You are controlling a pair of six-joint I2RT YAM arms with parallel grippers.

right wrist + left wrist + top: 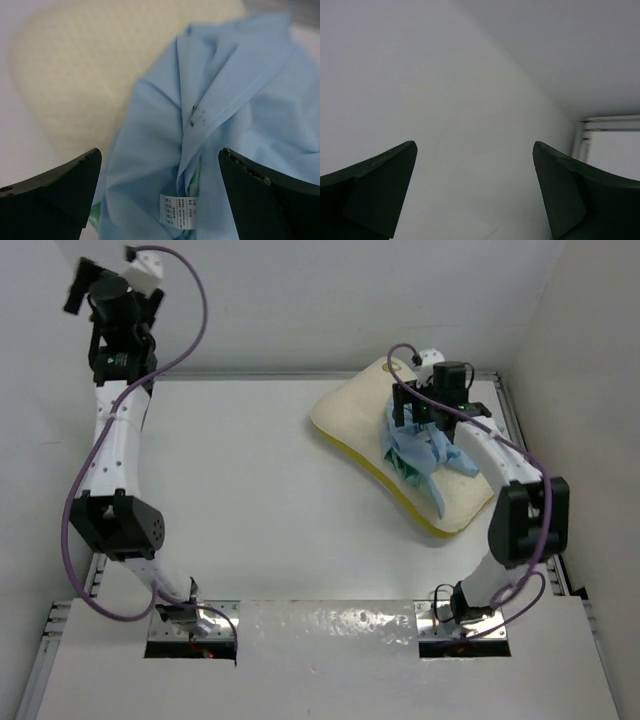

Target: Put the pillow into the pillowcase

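Pillowcase (240,115): bunched on top of pillow (345,410), far right of counter (230,490).
Right hand (157,152): wide open, hovering over it; we'd pinch one cloth layer only.
Left hand (475,145): open, empty, raised far left.

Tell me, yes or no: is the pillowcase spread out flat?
No. The pillowcase lies crumpled in a bunched heap on top of the pillow.

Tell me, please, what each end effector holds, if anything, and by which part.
Nothing is held: left end effector open in the air, right end effector open above the pillowcase.
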